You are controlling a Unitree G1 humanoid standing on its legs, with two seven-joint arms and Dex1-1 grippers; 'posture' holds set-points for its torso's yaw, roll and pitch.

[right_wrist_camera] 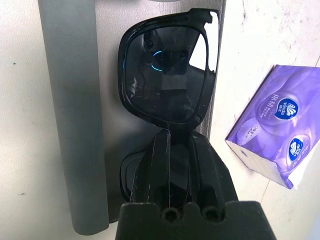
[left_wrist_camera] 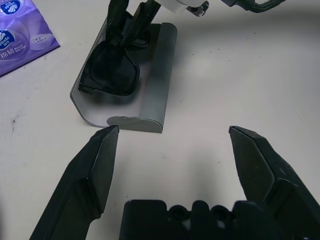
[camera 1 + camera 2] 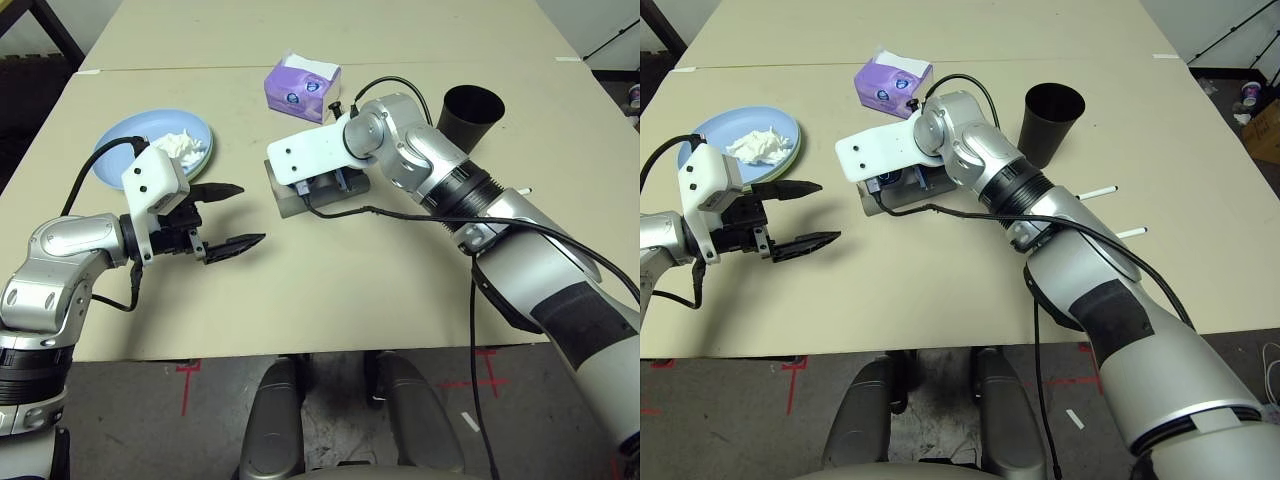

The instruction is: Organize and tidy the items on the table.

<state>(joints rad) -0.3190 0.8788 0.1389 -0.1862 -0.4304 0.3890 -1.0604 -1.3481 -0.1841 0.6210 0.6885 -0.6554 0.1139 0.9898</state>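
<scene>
The grey glasses case (image 3: 285,196) lies open mid-table. The black sunglasses (image 1: 167,85) rest in its tray. My right gripper (image 1: 170,135) reaches down into the case (image 1: 70,100) and is shut on the sunglasses at the bridge between the lenses. My left gripper (image 3: 250,213) hovers open just left of the case, holding nothing; in the left wrist view the case (image 2: 155,75) and sunglasses (image 2: 112,75) lie ahead of it (image 2: 174,132). The blue plate (image 3: 120,140), stacked on a pale green one, holds the crumpled tissue (image 3: 185,147) at the left. The black cup (image 3: 470,112) stands upright at the back right. Two white marker pens (image 3: 1098,191) lie right of my right arm.
A purple tissue pack (image 3: 300,87) lies just behind the case. A seam between two tabletops (image 3: 200,67) runs across the back. The table's front edge (image 3: 300,352) is near my body, and bare beige top lies in front of the case.
</scene>
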